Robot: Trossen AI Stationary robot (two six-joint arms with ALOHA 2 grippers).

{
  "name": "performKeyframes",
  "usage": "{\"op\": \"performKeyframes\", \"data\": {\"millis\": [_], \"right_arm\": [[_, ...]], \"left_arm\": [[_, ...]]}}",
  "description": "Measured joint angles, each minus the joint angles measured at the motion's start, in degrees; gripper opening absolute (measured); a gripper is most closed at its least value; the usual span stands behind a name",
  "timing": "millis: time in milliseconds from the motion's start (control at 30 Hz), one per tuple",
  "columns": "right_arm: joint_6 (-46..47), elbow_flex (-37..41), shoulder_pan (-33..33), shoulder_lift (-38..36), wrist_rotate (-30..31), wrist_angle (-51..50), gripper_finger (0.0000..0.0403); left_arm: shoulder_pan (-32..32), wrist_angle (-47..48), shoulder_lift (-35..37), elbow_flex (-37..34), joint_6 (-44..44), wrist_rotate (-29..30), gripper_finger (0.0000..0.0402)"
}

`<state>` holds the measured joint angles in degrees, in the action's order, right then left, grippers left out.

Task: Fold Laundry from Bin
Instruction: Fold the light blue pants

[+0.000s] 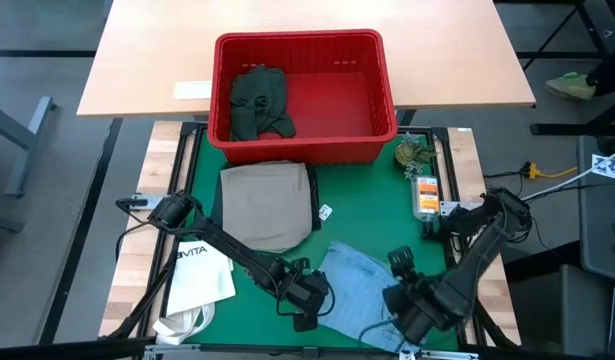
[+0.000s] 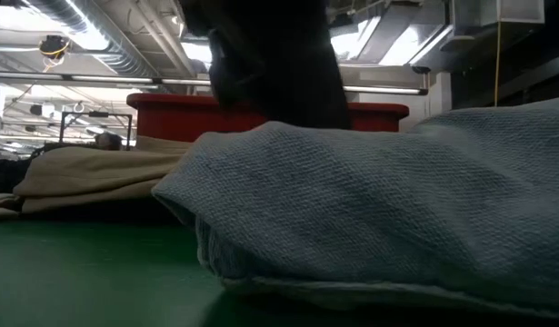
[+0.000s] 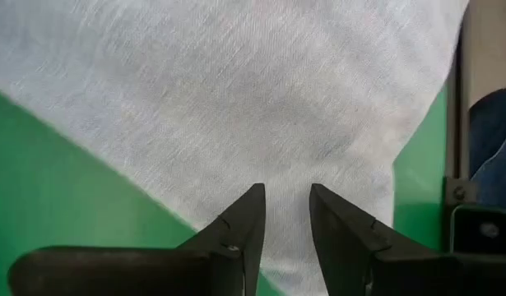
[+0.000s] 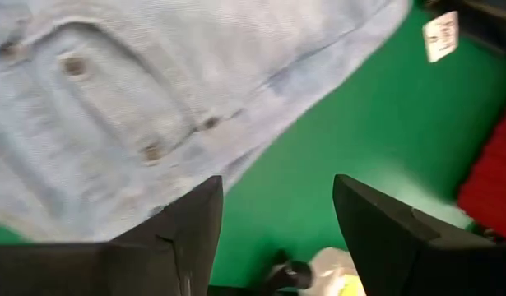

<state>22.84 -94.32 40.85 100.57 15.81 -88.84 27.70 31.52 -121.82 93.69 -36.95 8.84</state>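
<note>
Jeans (image 1: 355,280), light blue and crumpled, lie on the green mat (image 1: 362,215) near the front edge, between the two arms. The left gripper (image 1: 305,318) sits low at the jeans' left edge; its fingers (image 3: 244,226) are a little apart, over the pale cloth, with nothing pinched between them. The right gripper (image 1: 412,322) is by the jeans' right side with its fingers (image 4: 195,222) wide apart, holding nothing. Folded tan trousers (image 1: 267,203) rest on the mat just in front of the red basket (image 1: 305,150). A dark green piece (image 1: 259,102) lies inside the basket, on its left side. A white bag (image 1: 199,275) lies at the mat's left corner.
</note>
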Motion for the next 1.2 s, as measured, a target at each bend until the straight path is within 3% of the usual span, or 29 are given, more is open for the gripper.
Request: {"op": "performKeyframes", "data": {"millis": [333,667,900,1067,1200], "right_arm": [[10.0,0.0,8.2,0.0,-1.4,0.7,0.0232],[17.2,1.1,11.8,0.0,2.9,5.2,0.0232],[20.5,9.8,12.4,0.0,-1.1,5.3,0.0232],[30.1,17.0,11.0,0.0,-2.0,1.8,0.0232],[31.4,22.9,10.7,0.0,-3.1,3.8,0.0232]], "left_arm": [[0.0,2.1,0.0,1.9,0.0,0.1,0.0083],[0.0,1.0,0.0,1.9,0.1,2.2,0.0082],[0.2,0.4,0.0,1.9,0.2,3.1,0.0082],[0.1,0.3,0.0,1.9,0.1,3.1,0.0082],[0.1,-0.1,0.0,1.9,0.1,3.1,0.0082]]}}
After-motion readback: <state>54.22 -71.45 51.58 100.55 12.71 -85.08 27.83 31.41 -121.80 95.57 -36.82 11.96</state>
